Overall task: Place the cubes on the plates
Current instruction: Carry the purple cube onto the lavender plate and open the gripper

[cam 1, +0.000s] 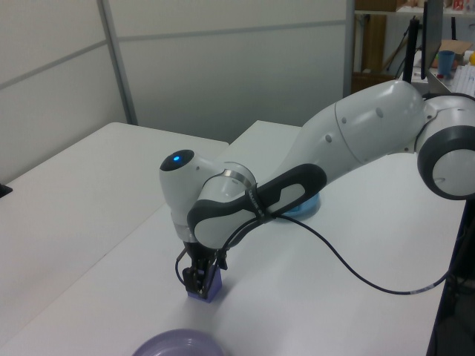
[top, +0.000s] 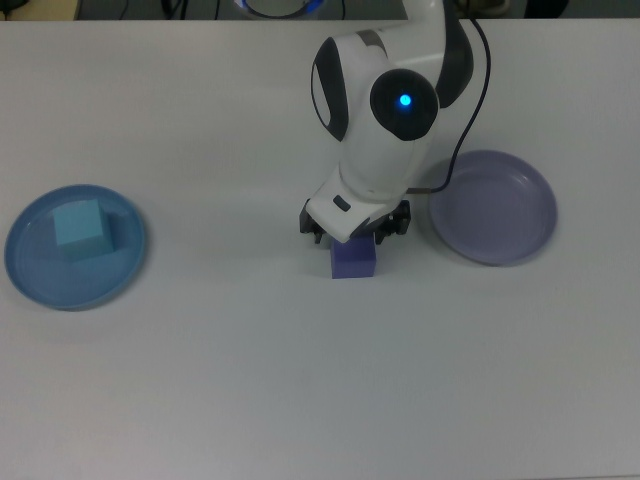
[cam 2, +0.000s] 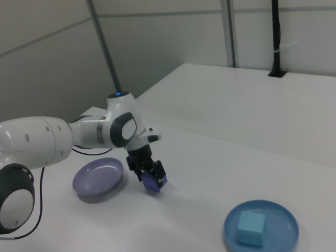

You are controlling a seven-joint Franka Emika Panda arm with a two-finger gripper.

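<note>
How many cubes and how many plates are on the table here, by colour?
Cubes: 2, a light cyan cube lying on the blue plate and a violet-blue cube on the table under the tool.
Plates: 2, the blue one and a lavender plate, which holds nothing.
Total: 4 things.

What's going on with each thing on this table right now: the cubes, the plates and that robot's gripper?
Light cyan foam cube: resting on the medium blue plate.
Medium blue round plate: holding the cyan cube.
Violet-blue foam cube: on the table, between the gripper's fingers.
Pale lavender round plate: empty.
Gripper: lowered around the violet-blue cube; it is open, not yet gripping it.
</note>
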